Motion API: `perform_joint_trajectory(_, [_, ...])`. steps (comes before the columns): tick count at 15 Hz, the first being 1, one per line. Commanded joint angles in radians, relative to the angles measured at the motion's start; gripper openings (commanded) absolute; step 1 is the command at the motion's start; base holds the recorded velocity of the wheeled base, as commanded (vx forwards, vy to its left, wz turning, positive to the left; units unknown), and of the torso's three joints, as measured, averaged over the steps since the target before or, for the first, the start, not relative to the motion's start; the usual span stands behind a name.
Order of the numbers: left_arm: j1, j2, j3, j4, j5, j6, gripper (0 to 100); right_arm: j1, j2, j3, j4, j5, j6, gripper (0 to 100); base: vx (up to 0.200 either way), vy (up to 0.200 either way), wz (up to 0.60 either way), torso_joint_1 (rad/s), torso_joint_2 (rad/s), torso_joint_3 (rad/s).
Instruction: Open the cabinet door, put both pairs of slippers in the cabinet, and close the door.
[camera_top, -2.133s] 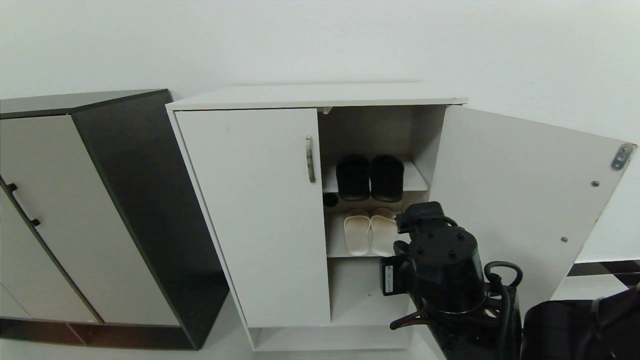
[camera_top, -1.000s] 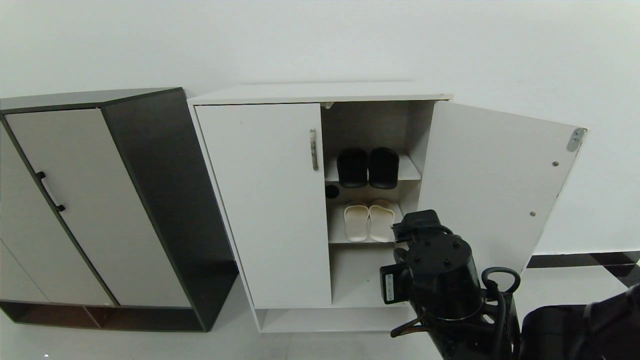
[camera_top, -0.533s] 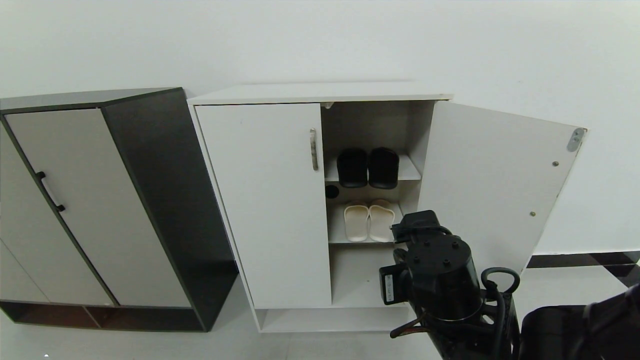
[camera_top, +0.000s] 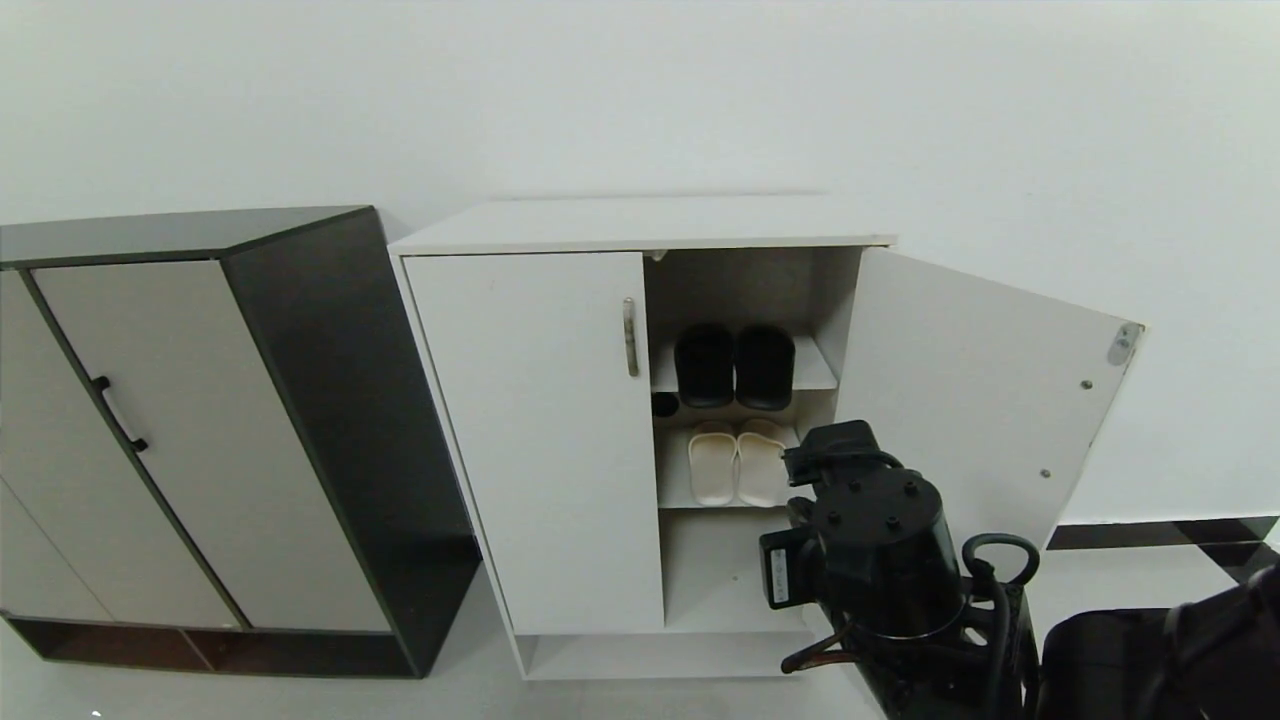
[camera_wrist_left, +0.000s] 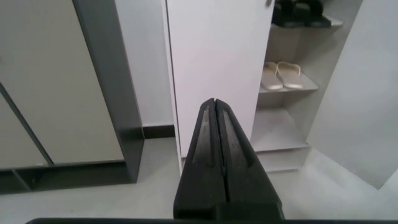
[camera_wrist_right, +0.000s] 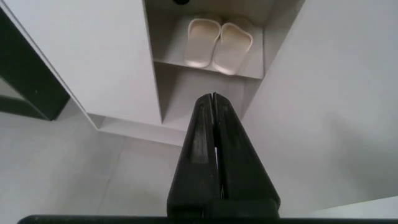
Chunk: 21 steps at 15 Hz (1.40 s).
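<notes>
Cream slippers (camera_wrist_right: 219, 42) on shelf (camera_wrist_right: 168, 53) beyond right pincer (camera_wrist_right: 214, 98), its 2 halves together, empty.

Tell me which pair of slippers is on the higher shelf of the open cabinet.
The black pair is higher; the white pair lies one level below it.

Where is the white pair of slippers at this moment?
In the head view, the white slippers sit side by side on the middle shelf in the white cabinet's open right half, directly below the black slippers.
</notes>
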Motion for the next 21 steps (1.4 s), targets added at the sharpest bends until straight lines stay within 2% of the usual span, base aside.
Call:
perform_joint_trajectory(1, [0.0, 0.0, 0.0, 0.0, 0.0, 0.0, 0, 0.0, -0.003, 0.001, 0.0, 0.0, -0.004, 0, 0.0, 0.0, 0.0, 0.115, -0.44, -0.33])
perform_joint_trajectory(9, [0.0, 0.0, 0.0, 0.0, 0.0, 0.0, 0, 0.0, -0.006, -0.002, 0.0, 0.0, -0.006, 0, 0.0, 0.0, 0.0, 0.147, -0.46, -0.322])
perform_joint_trajectory(21, [0.0, 0.0, 0.0, 0.0, 0.0, -0.003, 0, -0.003, -0.008, 0.021, -0.022, 0.0, -0.006, 0, 0.0, 0.0, 0.0, 0.213, -0.53, -0.314])
